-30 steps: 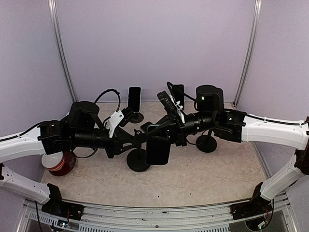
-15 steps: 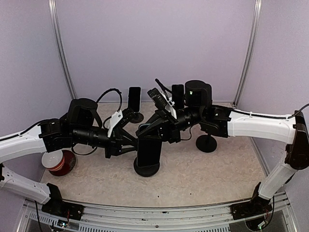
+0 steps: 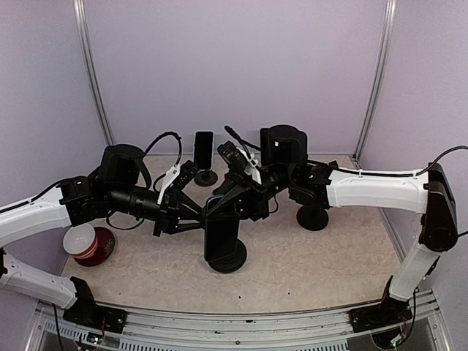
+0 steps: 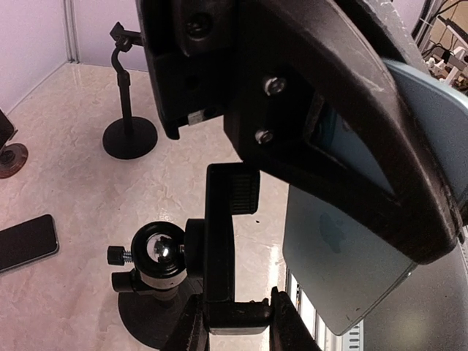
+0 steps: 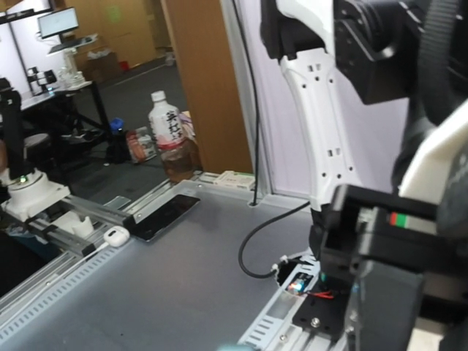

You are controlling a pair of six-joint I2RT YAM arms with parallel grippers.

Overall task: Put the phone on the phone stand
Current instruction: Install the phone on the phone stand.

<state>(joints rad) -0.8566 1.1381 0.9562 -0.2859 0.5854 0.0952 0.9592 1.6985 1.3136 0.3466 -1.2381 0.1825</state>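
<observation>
One phone stand nearest, centre: round black base, ball joint, clamp arm up. Foot of clamp arm pinched tight between fingers of left gripper. Just beside the clamp hangs the phone, upright, small gap showing, not seated; pale blue back toward left wrist camera, faint Apple logo. Its top edge sits in the right gripper, jaws closed on it. At far left, red-and-white cup. Left wrist view also has a spare dark phone flat on the table. Right of centre, second stand. Farthest, back stand with another phone upright on it. Right wrist view: bottle in the room beyond, label print in large dark Chinese characters
</observation>
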